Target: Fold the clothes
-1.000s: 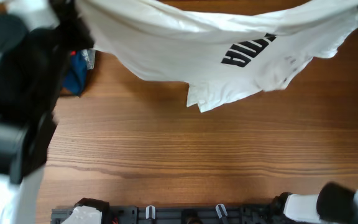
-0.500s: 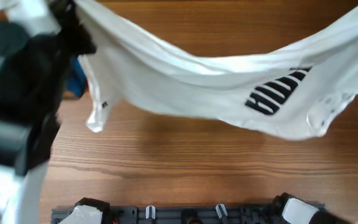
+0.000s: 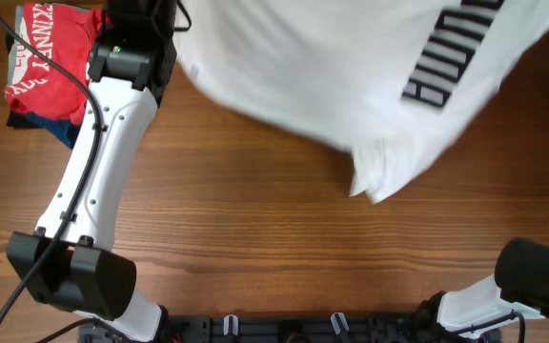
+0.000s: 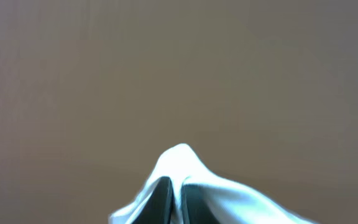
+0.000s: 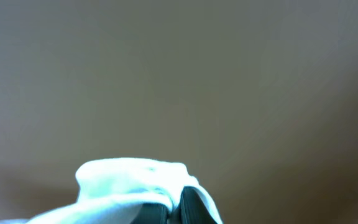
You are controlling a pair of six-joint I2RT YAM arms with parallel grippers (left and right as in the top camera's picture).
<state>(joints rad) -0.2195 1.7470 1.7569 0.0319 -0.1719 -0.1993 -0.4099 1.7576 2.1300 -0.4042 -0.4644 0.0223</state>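
My left gripper [image 4: 174, 191] is pinched tight on a fold of the T-shirt [image 3: 332, 76], with white cloth bunching up around both fingers. My right gripper [image 5: 174, 210] is clamped the same way on another part of it. From above, the T-shirt is held up over the table [image 3: 255, 238], spread across the far side from just beside my left arm [image 3: 98, 171] out to the right edge of view. Its black lettering [image 3: 446, 62] sits toward the right (too blurred for me to read). One loose corner droops lowest, right of the middle, over bare wood. At the far left corner a red shirt [image 3: 41, 48] with white letters lies on a navy garment [image 3: 60, 129], apart from the T-shirt.
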